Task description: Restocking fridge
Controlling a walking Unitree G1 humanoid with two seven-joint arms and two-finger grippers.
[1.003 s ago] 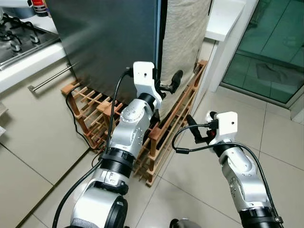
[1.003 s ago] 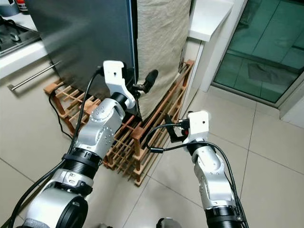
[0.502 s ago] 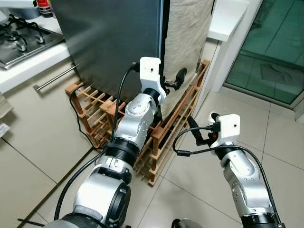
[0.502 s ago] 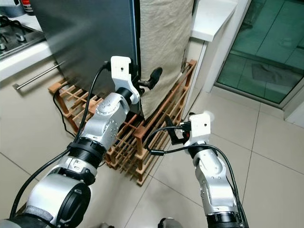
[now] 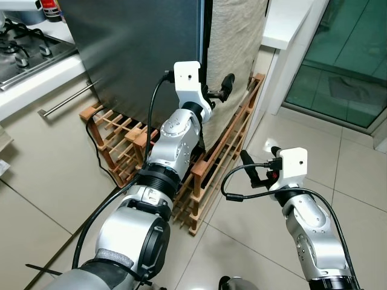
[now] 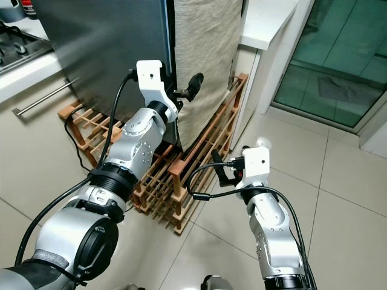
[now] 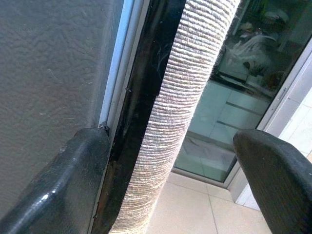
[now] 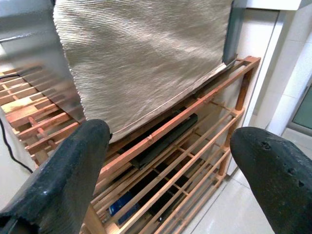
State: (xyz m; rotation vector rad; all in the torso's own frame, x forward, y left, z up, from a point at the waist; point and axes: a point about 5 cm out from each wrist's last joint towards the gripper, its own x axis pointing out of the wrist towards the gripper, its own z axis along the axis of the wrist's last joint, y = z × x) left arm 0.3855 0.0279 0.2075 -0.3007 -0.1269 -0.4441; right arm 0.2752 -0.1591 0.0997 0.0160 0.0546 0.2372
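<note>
Left tool (image 5: 216,95), spread wide, straddles the ribbed woven cloth (image 7: 180,117) beside the textured fridge (image 5: 139,48)

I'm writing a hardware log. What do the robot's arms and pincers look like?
Both arms are silver jointed metal with black ribbed collars. A white box tops each wrist, with a black cable looping from it. The left pincer and right pincer each have two long, rounded black fingers.

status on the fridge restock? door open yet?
Done: nothing visible; the dark grey fridge door looks shut. In hand: the left gripper, fingers open, is at the door's edge beside the hanging beige woven cloth, one finger against the door seam. The right gripper hovers open beside the wooden slatted rack, holding nothing. Left: opening and stocking.
</note>
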